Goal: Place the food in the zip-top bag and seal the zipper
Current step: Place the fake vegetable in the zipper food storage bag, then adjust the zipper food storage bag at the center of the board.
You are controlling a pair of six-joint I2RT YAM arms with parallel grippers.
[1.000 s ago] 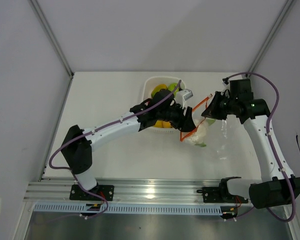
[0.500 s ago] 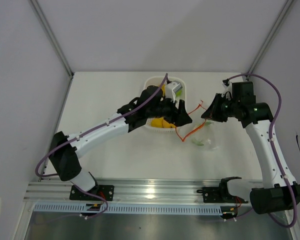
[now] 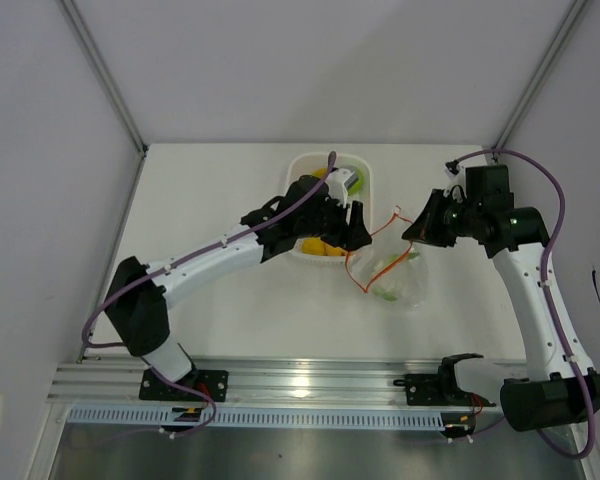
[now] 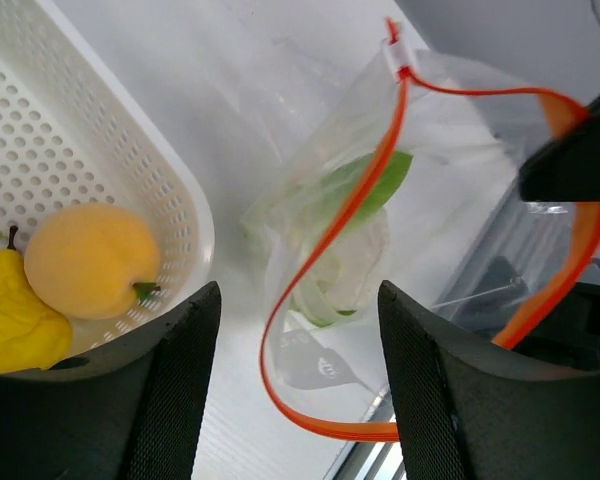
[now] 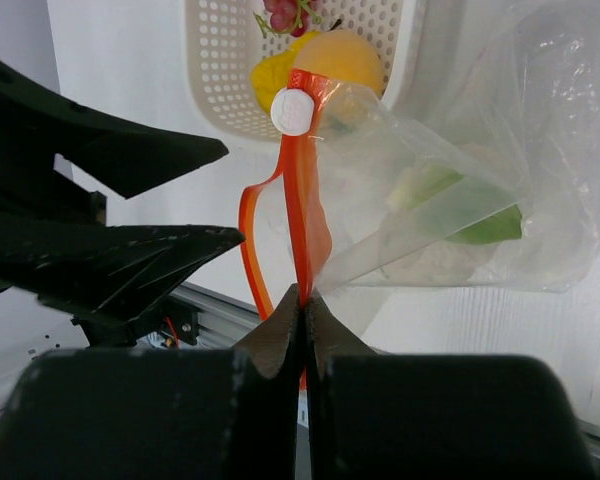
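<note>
The clear zip-top bag [image 3: 400, 285] hangs by its mouth just right of the basket. My right gripper [image 3: 413, 231] [image 5: 302, 300] is shut on its orange-red zipper [image 5: 298, 200], which bows open in a loop [image 4: 330, 230]. Inside the bag lie a green piece [image 4: 365, 185] and a white cauliflower [image 4: 345, 275]. My left gripper [image 3: 356, 226] [image 4: 300, 400] is open with nothing between its fingers, hovering at the basket's right edge and facing the bag's mouth. More food sits in the basket: an orange-yellow fruit [image 4: 90, 262], a yellow pear [image 4: 10, 325] and red grapes [image 5: 290, 12].
The white perforated basket [image 3: 289, 186] stands at the back middle of the table. A white slider [image 5: 292, 110] sits on the zipper's far end. The rail with the arm bases [image 3: 310, 385] runs along the near edge. Walls close in left and right.
My left gripper has pulled back left from the bag's mouth toward the basket. The bag, with the white and green food inside, has sagged lower. The right gripper has kept its grip.
</note>
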